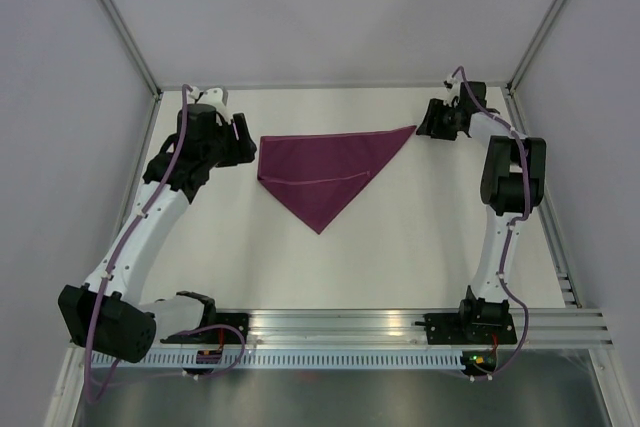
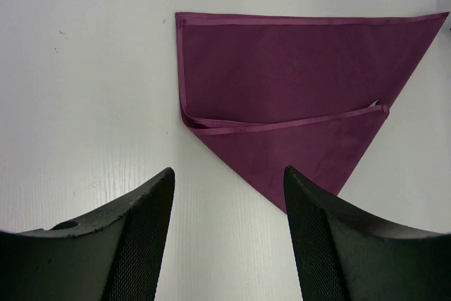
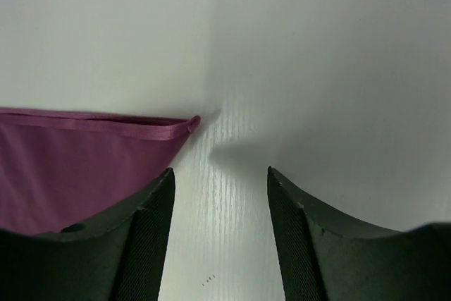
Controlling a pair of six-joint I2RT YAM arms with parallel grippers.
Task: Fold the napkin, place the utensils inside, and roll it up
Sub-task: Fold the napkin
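The dark magenta napkin (image 1: 325, 172) lies flat on the white table, folded into a four-sided shape with its long edge at the back and its point toward the arms. A hemmed inner edge crosses the napkin (image 2: 296, 89) in the left wrist view. My left gripper (image 1: 243, 139) stands open just left of the napkin's left corner, with only bare table between its fingers (image 2: 141, 237). My right gripper (image 1: 428, 125) hangs open right beside the napkin's right tip (image 3: 192, 124), apart from it and holding nothing. No utensils show in any view.
White walls with metal corner posts (image 1: 120, 22) close in the table at the back and sides. A metal rail (image 1: 400, 332) with the arm bases runs along the near edge.
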